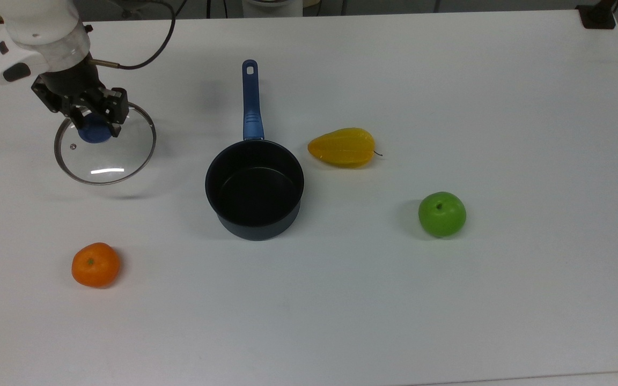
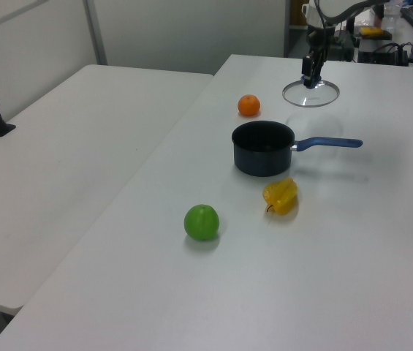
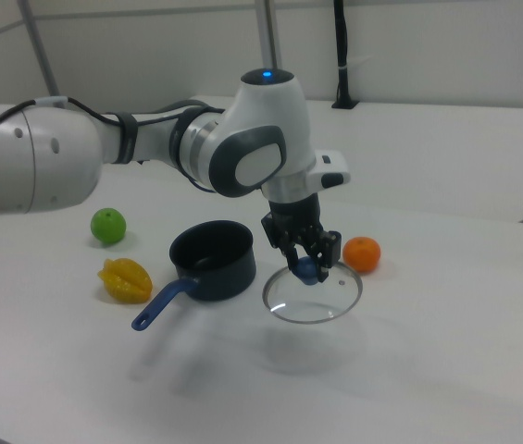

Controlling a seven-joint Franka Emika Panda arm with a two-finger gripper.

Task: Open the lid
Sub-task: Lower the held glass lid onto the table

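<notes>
Lid (image 1: 105, 153): round clear glass, metal rim, blue knob (image 1: 94, 134) at centre, small steam hole. It hangs directly under the claw (image 1: 96, 119), clear of the table (image 1: 448, 80); in the right view a shadow lies on the table below it and it tilts slightly.

Claw: closed on the knob, one finger on each side, pointing down.

Pan (image 1: 254, 187): dark, blue handle, open and empty, well apart from the claw toward the top view's right.

Orange (image 1: 95, 264): below the claw in the top view, apart. Yellow fruit (image 1: 342, 147) and apple (image 1: 442, 214): beyond the pan, far from the claw.

Handling, as judged: the lid is stiff, moderately heavy for its width, and breakable; glass and rim are smooth and give fingers no purchase. The knob is the one sound place to grip. Held at that single central point the disc can swing or tip, so a slow, level descent and a soft set-down suit it.

Task state, as judged: lid already off the pan; setting it down remains.
</notes>
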